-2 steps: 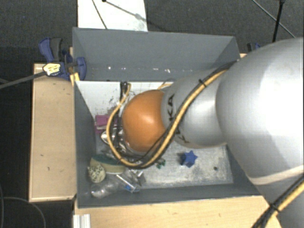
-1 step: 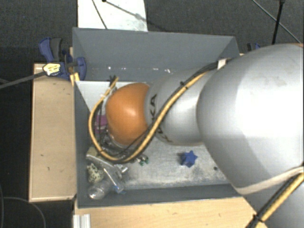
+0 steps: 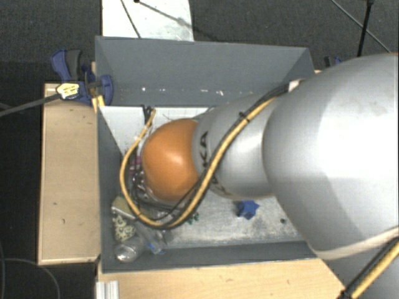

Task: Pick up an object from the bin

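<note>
We're seeing matt grey metal on the bin (image 3: pixel 199 67), a smooth silvery arm (image 3: pixel 324 167), its orange cover (image 3: pixel 168 161) faintly glossy.

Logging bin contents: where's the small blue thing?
Camera view: the small blue thing lies on the bin floor below the arm, right of the corner heap.

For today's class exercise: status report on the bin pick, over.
Claw low at bin's left end. Heap of clear bits in lower-left corner. Blue piece apart, mid-floor.
</note>
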`<state>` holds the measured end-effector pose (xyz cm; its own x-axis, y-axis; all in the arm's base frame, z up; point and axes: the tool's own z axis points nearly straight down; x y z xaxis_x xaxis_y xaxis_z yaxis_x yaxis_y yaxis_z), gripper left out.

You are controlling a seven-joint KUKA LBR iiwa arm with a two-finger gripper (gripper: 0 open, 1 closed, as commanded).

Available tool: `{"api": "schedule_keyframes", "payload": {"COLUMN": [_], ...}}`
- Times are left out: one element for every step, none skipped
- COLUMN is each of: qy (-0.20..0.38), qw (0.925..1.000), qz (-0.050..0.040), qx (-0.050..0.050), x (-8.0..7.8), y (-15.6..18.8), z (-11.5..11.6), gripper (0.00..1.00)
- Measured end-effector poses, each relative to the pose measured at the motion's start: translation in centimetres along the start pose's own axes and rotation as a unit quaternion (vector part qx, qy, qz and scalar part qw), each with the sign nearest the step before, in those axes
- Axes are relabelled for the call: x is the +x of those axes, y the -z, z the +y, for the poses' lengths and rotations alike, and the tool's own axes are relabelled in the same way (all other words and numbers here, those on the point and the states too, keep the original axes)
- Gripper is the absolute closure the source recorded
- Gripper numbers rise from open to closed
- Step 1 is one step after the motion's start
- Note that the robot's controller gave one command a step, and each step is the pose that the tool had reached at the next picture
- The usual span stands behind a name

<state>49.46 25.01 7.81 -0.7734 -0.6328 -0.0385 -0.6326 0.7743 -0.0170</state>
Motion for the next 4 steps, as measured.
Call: {"api": "schedule_keyframes", "payload": {"qy": [-0.05,-0.084,-0.082,-0.108], "qw": [0.9987,0.9964,0.9966,0.994], "qz": [0.0097,0.0124,0.01,0.0185], "qx": [0.0,-0.001,-0.001,-0.005], "x": [-0.1,-0.3,0.4,-1.5], "y": [0.2,-0.2,0.4,0.7], "z": [-0.2,-0.6,-0.4,-1.1], "gripper": [0.0,0.0,0.0,0.0]}}
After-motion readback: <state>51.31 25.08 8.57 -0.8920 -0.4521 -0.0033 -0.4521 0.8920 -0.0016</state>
